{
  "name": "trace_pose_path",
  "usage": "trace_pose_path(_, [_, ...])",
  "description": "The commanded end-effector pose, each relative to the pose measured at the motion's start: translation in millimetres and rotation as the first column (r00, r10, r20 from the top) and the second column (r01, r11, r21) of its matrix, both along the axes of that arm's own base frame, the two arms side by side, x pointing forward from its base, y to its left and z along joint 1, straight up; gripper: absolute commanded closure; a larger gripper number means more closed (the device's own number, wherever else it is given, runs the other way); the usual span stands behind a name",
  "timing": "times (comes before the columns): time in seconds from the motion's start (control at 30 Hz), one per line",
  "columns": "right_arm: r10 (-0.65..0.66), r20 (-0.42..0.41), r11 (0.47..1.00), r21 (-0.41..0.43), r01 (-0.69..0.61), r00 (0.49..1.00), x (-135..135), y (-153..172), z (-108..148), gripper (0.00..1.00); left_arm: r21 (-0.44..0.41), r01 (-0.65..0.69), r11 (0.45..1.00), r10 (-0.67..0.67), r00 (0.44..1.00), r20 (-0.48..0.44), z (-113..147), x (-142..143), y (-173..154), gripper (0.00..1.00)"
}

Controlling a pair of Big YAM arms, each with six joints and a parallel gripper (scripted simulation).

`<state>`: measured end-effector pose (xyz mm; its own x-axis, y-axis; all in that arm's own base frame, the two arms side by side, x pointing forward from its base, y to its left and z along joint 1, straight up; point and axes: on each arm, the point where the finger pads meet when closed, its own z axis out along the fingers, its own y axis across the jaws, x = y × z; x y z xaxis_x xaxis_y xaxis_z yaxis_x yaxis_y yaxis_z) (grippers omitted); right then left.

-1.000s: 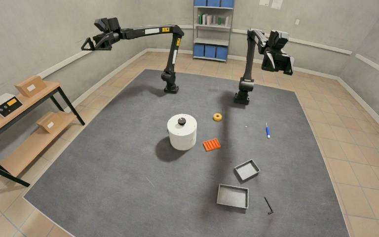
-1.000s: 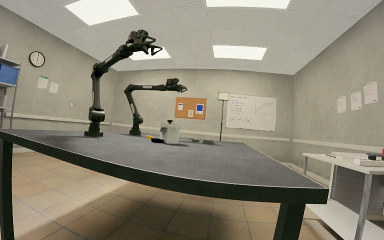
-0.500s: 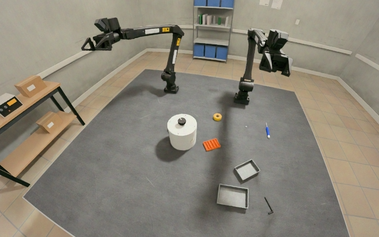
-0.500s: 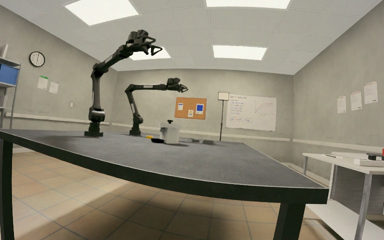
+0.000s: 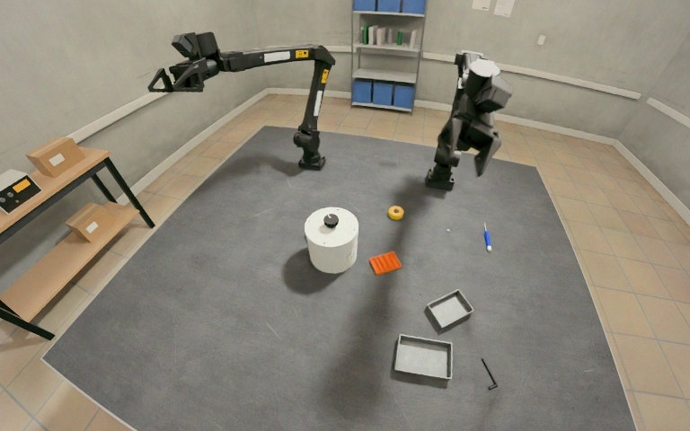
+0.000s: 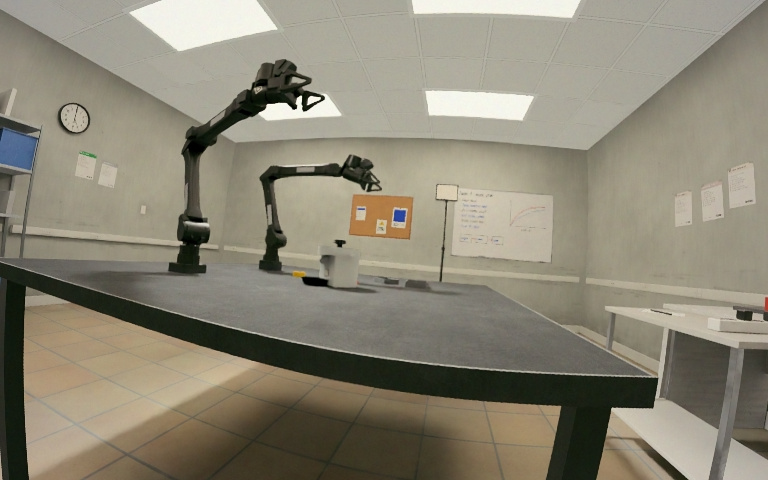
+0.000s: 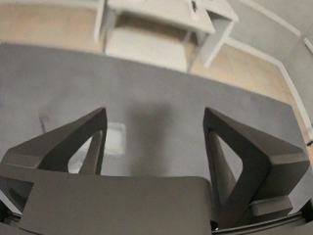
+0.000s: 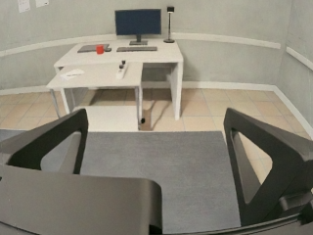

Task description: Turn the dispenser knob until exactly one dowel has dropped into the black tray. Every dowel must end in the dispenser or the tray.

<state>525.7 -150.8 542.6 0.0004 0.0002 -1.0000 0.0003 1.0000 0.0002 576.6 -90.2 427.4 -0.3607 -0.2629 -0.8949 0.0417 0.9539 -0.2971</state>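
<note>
The white cylindrical dispenser [image 5: 331, 246] stands on the grey mat with its black knob [image 5: 331, 220] on top. It also shows in the exterior view [image 6: 338, 264], where the low black tray [image 6: 314, 280] lies against its base. No dowel is in view. My left gripper [image 5: 470, 152] hangs high near its arm's base, tilted down at the mat, open and empty; it also shows in the left wrist view [image 7: 155, 117]. My right gripper [image 5: 154, 83] is raised far above the mat, open and empty, as the right wrist view [image 8: 156, 117] shows. Both grippers are far from the knob.
An orange ridged block [image 5: 384, 262] lies right of the dispenser. A yellow ring [image 5: 395, 212], a blue pen [image 5: 487, 237], two grey trays [image 5: 448, 309] [image 5: 423, 356] and a black hex key [image 5: 489, 373] lie scattered on the mat.
</note>
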Motion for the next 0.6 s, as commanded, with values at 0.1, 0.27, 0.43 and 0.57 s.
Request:
trace_pose_path(0.1, [0.012, 0.011, 1.0, -0.021, -0.012, 1.0, -5.4, 10.2, 8.1, 0.0, -0.132, -0.021, 0.991, 0.004, 0.992, -0.129, -3.5, 24.0, -32.4, 0.31])
trace_pose_path(0.27, [0.012, 0.011, 1.0, -0.021, -0.012, 1.0, -5.4, 10.2, 8.1, 0.0, -0.196, -0.043, 0.98, -0.014, 0.96, -0.279, -34.3, 30.9, -72.9, 0.31])
trace_pose_path(0.43, [0.012, 0.011, 1.0, -0.021, -0.012, 1.0, -5.4, 10.2, 8.1, 0.0, -0.236, -0.093, 0.967, -0.017, 0.905, -0.425, -65.9, 32.5, -109.7, 0.31])
trace_pose_path(0.57, [0.012, 0.011, 1.0, -0.021, -0.012, 1.0, -5.4, 10.2, 8.1, 0.0, -0.248, -0.13, 0.96, -0.014, 0.862, -0.507, -84.6, 30.8, -131.1, 0.31])
